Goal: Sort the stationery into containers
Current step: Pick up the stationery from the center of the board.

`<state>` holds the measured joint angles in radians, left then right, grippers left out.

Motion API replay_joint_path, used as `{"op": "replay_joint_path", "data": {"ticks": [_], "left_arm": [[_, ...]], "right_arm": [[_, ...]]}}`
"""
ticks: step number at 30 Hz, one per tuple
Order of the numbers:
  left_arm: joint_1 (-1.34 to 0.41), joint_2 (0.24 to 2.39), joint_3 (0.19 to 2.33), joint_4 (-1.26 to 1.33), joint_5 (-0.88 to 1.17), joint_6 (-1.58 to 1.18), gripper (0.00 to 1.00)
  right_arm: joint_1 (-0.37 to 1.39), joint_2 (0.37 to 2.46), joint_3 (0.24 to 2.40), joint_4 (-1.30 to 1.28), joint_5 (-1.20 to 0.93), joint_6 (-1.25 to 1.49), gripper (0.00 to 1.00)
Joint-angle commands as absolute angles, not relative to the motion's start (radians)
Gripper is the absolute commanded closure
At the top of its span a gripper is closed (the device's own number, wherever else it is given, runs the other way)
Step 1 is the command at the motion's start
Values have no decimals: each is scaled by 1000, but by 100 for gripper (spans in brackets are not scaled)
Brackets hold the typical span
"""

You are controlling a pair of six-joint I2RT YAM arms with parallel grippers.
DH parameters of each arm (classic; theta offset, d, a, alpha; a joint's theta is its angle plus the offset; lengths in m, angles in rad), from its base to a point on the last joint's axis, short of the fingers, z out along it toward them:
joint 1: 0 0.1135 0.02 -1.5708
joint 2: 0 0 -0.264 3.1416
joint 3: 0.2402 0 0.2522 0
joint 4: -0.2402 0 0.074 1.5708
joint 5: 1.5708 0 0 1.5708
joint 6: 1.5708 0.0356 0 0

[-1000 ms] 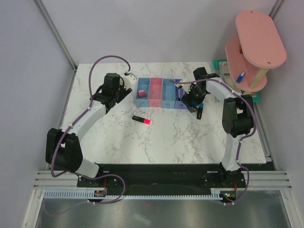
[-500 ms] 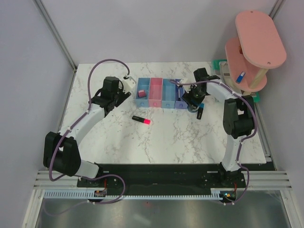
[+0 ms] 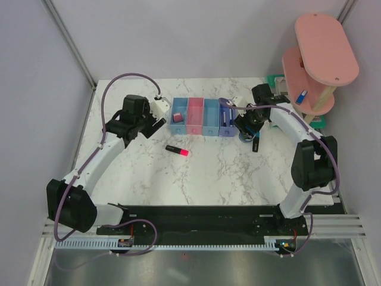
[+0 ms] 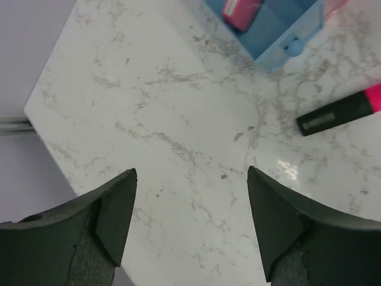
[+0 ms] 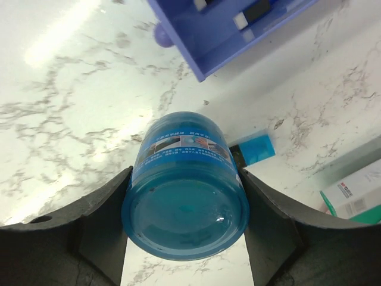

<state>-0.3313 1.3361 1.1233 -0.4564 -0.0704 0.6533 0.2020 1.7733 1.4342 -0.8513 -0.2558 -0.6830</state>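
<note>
The containers (image 3: pixel 199 117) are a joined row of blue, pink, blue and violet-blue trays at the back middle. A pink eraser (image 3: pixel 177 115) lies in the leftmost blue tray (image 4: pixel 286 30) and also shows in the left wrist view (image 4: pixel 241 9). A black highlighter with a pink end (image 3: pixel 177 150) lies on the table in front of the row. My left gripper (image 3: pixel 161 120) is open and empty, left of the row (image 4: pixel 190 179). My right gripper (image 5: pixel 184 179) is shut on the round blue pot (image 5: pixel 186 190), just right of the violet-blue tray (image 5: pixel 232 24). A black highlighter with a blue end (image 3: pixel 256 143) lies beside the pot.
A pink two-tier shelf (image 3: pixel 318 59) stands at the back right with a small blue item (image 3: pixel 302 96) on its lower tier. A green tray (image 3: pixel 275 80) with a white box (image 5: pixel 357 190) sits behind the right gripper. The violet-blue tray holds some small items.
My left arm's elbow has moved a little to the left while its gripper stays beside the trays. My right arm's elbow has swung out to the right while its gripper stays by the violet-blue tray with the pot.
</note>
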Motion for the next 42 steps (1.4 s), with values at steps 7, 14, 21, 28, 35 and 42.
{"op": "replay_joint_path", "data": {"ticks": [7,14,21,28,35,42], "left_arm": [[-403,1244,1209,-538,344,419,6],[-561,1109,1123,-456,224,603,0],[-663,1106,1066,-148,126,633,0],[-742,1121,911,199,127,719,0],[-844,1173,876,394,31,764,0],[-873,1200,876,469,3,779,0]], "right_arm": [[193,1680,1675,-1008,-773,-531,84],[193,1827,1876,-1069,-1078,-434,83],[193,1914,1947,-1072,-1339,-365,81],[193,1936,1954,-926,-1528,-198,79],[193,1812,1767,-422,-1529,239,78],[195,1801,1761,-456,-1529,195,77]]}}
